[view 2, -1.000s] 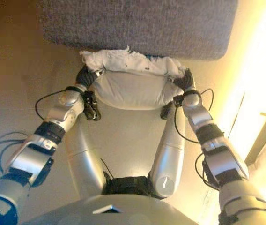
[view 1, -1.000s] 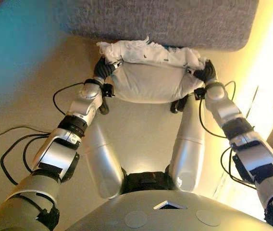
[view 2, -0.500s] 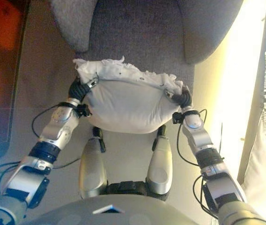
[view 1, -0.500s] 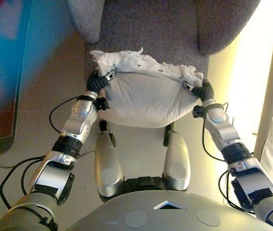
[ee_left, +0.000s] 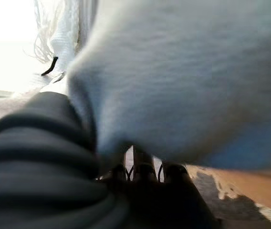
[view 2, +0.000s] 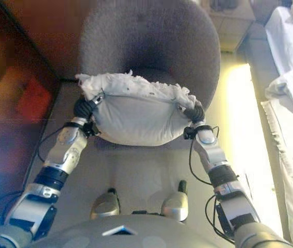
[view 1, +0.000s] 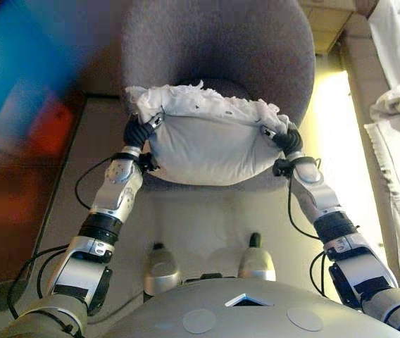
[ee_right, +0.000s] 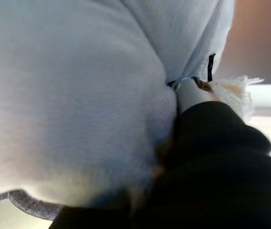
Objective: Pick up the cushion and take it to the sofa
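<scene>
In the left eye view, the white cushion (view 1: pixel 210 144) is held up in the air between the two hands, just in front of the round grey sofa (view 1: pixel 217 49). The left hand (view 1: pixel 138 130) grabs one end and the right hand (view 1: pixel 286 139) grabs the other end. A frilly edge runs along the top of the cushion.

The right eye view shows the same thing, with white bedding (view 2: pixel 291 77) off to the robot's right.

In the left wrist view, the cushion fills most of the picture, and the left hand's fingers (ee_left: pixel 142 164) curl under it.

In the right wrist view, the right hand is clenched on the cushion, one fingertip (ee_right: pixel 190 90) pressed into the cloth.
</scene>
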Motion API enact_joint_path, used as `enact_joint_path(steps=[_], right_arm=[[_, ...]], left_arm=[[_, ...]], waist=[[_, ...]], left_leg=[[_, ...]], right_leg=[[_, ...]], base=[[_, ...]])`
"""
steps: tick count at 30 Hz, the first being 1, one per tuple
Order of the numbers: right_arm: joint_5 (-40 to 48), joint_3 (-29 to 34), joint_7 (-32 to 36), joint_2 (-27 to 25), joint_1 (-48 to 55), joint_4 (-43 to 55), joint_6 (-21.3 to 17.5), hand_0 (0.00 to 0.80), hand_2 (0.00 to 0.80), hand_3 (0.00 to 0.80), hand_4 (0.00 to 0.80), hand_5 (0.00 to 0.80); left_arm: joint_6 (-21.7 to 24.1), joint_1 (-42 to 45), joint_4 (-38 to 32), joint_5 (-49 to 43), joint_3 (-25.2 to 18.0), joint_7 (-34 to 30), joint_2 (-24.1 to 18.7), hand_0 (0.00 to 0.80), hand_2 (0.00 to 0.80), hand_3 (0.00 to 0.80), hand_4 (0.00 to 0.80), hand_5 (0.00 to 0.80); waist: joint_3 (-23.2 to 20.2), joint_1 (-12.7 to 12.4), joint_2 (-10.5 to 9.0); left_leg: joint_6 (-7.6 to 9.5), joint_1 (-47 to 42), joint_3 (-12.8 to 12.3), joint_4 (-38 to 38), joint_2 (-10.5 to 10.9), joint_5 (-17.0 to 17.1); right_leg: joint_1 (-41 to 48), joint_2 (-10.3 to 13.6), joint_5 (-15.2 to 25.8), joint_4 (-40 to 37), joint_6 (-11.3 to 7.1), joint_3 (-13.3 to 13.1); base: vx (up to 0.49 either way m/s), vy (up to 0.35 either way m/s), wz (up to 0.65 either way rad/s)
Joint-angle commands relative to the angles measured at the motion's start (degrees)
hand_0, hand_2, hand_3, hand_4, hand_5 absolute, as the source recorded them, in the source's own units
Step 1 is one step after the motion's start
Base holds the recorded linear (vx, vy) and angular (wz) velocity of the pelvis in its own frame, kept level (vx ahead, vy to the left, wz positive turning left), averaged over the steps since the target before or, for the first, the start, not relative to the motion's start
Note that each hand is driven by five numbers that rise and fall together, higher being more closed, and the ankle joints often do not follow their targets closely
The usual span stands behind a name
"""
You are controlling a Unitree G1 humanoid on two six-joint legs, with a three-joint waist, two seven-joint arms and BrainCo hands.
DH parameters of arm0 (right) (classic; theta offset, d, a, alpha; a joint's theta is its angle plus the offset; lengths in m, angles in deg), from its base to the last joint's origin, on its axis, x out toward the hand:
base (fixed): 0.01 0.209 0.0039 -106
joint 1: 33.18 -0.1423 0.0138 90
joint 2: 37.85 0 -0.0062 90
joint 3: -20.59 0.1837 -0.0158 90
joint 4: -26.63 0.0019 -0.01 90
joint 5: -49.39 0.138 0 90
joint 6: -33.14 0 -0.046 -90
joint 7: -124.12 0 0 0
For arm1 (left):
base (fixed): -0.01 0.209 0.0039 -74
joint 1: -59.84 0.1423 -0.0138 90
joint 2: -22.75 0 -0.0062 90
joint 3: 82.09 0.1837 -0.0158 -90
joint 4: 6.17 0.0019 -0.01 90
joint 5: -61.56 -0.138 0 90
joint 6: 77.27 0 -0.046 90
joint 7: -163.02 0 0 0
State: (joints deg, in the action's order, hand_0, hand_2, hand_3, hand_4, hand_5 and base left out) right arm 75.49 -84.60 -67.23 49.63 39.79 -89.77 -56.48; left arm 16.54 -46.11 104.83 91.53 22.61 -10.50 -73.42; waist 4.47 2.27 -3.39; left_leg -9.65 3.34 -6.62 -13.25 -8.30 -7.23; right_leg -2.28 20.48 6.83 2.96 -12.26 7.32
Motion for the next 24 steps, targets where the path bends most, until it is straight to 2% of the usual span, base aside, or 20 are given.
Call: enact_joint_path(steps=[1,5,7,9,10,12,14,16,19,21,23,24], right_arm=[[4.2,1.2,-3.3,0.0,-4.0,0.1,-2.6,0.800,0.800,0.800,0.800,0.800],[5.0,-0.4,-6.2,0.3,-6.7,-2.7,-3.8,0.800,0.800,0.800,0.800,0.800],[5.3,-0.6,-6.3,-0.1,-7.7,-3.1,-3.3,0.800,0.800,0.800,0.800,0.800],[5.3,-0.6,-5.9,-0.7,-8.3,-3.4,-3.1,0.800,0.800,0.800,0.800,0.800],[5.4,-0.4,-5.6,-1.2,-8.6,-3.4,-2.6,0.800,0.800,0.800,0.800,0.800],[5.2,-0.3,-5.2,-2.3,-9.0,-2.8,-1.5,0.800,0.800,0.800,0.800,0.800],[5.1,-0.5,-5.0,-3.0,-9.4,-2.3,-0.8,0.800,0.800,0.800,0.800,0.800],[5.7,-0.4,-4.5,-3.2,-9.4,-1.1,-0.2,0.800,0.800,0.800,0.800,0.800],[6.0,0.3,-3.4,-3.3,-8.4,-0.3,0.1,0.800,0.800,0.800,0.800,0.800],[5.7,1.0,-1.8,-3.7,-7.2,-0.1,0.5,0.800,0.800,0.800,0.800,0.800],[5.1,1.4,-0.6,-3.5,-6.1,0.3,0.9,0.800,0.800,0.800,0.800,0.800],[4.9,1.3,-0.1,-3.4,-5.4,1.1,1.4,0.800,0.800,0.800,0.800,0.800]], left_arm=[[2.7,-6.7,2.1,0.7,0.1,0.5,0.7,0.800,0.800,0.800,0.800,0.800],[3.7,-10.7,8.0,1.1,3.2,-0.2,1.1,0.800,0.800,0.800,0.800,0.800],[4.2,-11.3,8.9,2.1,3.5,-0.1,1.3,0.800,0.800,0.800,0.800,0.800],[4.2,-11.0,8.9,2.1,3.3,0.0,1.8,0.800,0.800,0.800,0.800,0.800],[4.0,-10.9,8.9,1.9,3.1,0.1,1.9,0.800,0.800,0.800,0.800,0.800],[3.9,-10.7,8.9,1.5,2.7,0.0,1.9,0.800,0.800,0.800,0.800,0.800],[3.8,-10.8,8.9,1.5,2.5,-0.1,2.1,0.800,0.800,0.800,0.800,0.800],[3.5,-10.2,8.0,1.8,1.9,-0.5,1.9,0.800,0.800,0.800,0.800,0.800],[3.3,-9.4,7.2,1.6,0.9,-1.2,2.0,0.800,0.800,0.800,0.800,0.800],[3.3,-8.5,7.2,1.1,0.0,-2.0,2.7,0.800,0.800,0.800,0.800,0.800],[3.2,-7.1,6.4,0.9,-1.1,-2.4,3.0,0.800,0.800,0.800,0.800,0.800],[2.9,-6.2,5.7,0.9,-1.7,-1.9,3.1,0.800,0.800,0.800,0.800,0.800]], waist=[[-3.2,-0.6,1.66],[-3.0,-0.4,2.50],[-3.0,0.0,2.48],[-3.0,0.1,1.91],[-3.1,0.5,1.35],[-3.2,1.7,0.71],[-3.1,2.9,0.39],[-2.6,4.3,-0.24],[-2.7,5.4,-0.24],[-3.6,6.5,-0.31],[-4.8,6.8,0.09],[-5.5,7.1,0.63]], left_leg=[[6.86,-3.9,-3.0,7.3,4.6,3.0],[7.86,-5.3,-1.5,8.5,5.6,3.3],[8.04,-6.2,-1.0,8.5,6.0,3.0],[8.05,-6.8,-0.7,8.2,7.0,2.5],[8.03,-7.6,-0.5,8.0,7.7,1.8],[8.28,-9.0,0.5,8.1,8.8,0.4],[8.82,-10.8,1.6,8.4,9.8,-1.3],[10.07,-13.2,2.4,8.5,11.4,-3.5],[10.98,-15.2,3.2,8.3,11.7,-5.1],[11.35,-17.0,4.3,7.4,11.8,-6.5],[10.36,-18.0,3.2,6.0,10.2,-5.4],[8.70,-18.4,2.5,3.8,8.7,-2.5]], right_leg=[[-4.1,0.8,6.4,8.8,-0.07,-1.8],[-5.6,-1.0,9.0,16.4,0.15,-4.9],[-5.9,-3.1,8.2,16.7,0.57,-6.0],[-5.2,-4.8,7.1,14.0,1.04,-5.2],[-5.2,-6.3,6.0,10.2,1.20,-4.9],[-6.0,-8.8,4.8,4.7,1.47,-5.7],[-7.8,-10.9,5.6,0.0,1.31,-6.0],[-11.5,-12.8,8.0,-2.3,1.12,-5.1],[-12.7,-14.8,8.6,-4.3,1.52,-3.9],[-12.8,-15.9,8.7,-4.3,2.55,-4.9],[-12.0,-15.8,6.8,-1.6,3.79,-4.0],[-11.6,-16.2,5.6,-0.6,4.73,-3.8]], base=[[0.021,0.064,0.01],[0.107,0.036,0.10],[0.167,-0.001,0.11],[0.252,-0.014,-0.05],[0.327,-0.021,-0.01],[0.412,-0.005,0.12],[0.463,0.017,0.50],[0.426,0.034,0.48],[0.370,0.030,0.10],[0.480,0.020,-0.33],[0.358,-0.037,0.19],[0.274,-0.079,0.47]])
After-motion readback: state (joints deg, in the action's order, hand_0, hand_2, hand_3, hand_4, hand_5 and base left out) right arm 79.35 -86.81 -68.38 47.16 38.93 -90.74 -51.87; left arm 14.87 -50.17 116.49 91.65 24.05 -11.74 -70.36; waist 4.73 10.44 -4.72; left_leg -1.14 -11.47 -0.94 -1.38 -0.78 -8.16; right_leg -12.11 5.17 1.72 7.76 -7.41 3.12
